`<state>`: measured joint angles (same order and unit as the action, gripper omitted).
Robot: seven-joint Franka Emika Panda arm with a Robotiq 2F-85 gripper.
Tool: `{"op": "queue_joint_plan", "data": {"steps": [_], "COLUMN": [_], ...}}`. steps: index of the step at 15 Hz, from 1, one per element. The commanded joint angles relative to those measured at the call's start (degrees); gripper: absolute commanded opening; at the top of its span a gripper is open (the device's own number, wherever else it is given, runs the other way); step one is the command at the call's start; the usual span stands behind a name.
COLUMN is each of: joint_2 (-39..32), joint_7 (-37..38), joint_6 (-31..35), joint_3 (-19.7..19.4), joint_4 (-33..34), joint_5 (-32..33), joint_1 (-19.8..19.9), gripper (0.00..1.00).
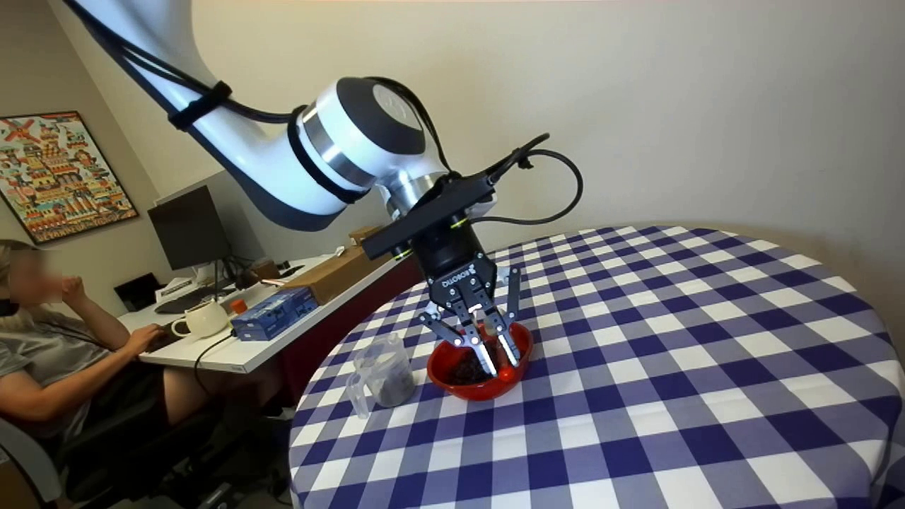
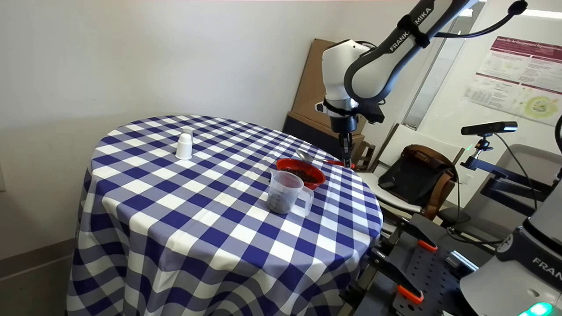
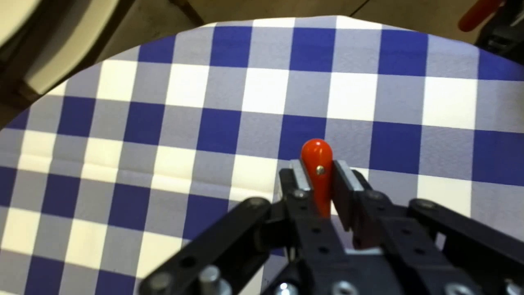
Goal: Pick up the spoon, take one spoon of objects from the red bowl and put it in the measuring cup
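The spoon (image 2: 331,162) has a red handle and a rounded metallic-looking head. In an exterior view its head shows behind the bowl's rim. My gripper (image 3: 321,168) is shut on the handle near its rounded red end, one finger on each side, pointing down. In an exterior view the handle end shows between the fingertips (image 1: 503,367). The red bowl (image 1: 470,392) stands beside the gripper and holds a heap of small dark objects (image 1: 465,369); the bowl (image 2: 298,163) also shows from the opposite side. The clear measuring cup (image 2: 283,193) stands upright next to it; its lower part looks darker.
A stack of white cups (image 2: 184,147) stands farther off on the checkered table (image 2: 175,201). The table's rounded edge is close to the gripper in the wrist view. A chair with a bag (image 2: 410,180) stands beyond it. A person (image 1: 56,353) sits at a desk (image 1: 240,353).
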<state>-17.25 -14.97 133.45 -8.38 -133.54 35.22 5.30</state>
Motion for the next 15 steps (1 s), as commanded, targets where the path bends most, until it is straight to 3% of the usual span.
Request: {"op": "queue_joint_plan", "data": {"steps": [1, 6, 9, 10, 11, 12, 15], "joint_2": [1.06, 0.73, 0.88, 0.83, 1.13, 1.16, 1.16], "joint_7": [8.2, 22.8, 31.06, 34.1, 35.9, 37.16, 38.25], "joint_6": [5.27, 9.24, 8.27, 7.75, 5.86, 4.7, 0.89], "joint_3": [-1.01, -3.95, -5.64, -5.17, -1.39, -0.7, 1.52], "joint_4": [-3.03, -4.66, -5.19, -5.69, -6.14, -6.6, -8.2], "joint_5": [14.11, 38.29, 52.73, 57.68, 61.58, 64.31, 68.5], "joint_1": [-2.93, -7.67, -10.54, -10.06, -6.58, -6.13, -4.14], "gripper": [0.05, 0.05, 0.05, 0.05, 0.05, 0.05, 0.05]}}
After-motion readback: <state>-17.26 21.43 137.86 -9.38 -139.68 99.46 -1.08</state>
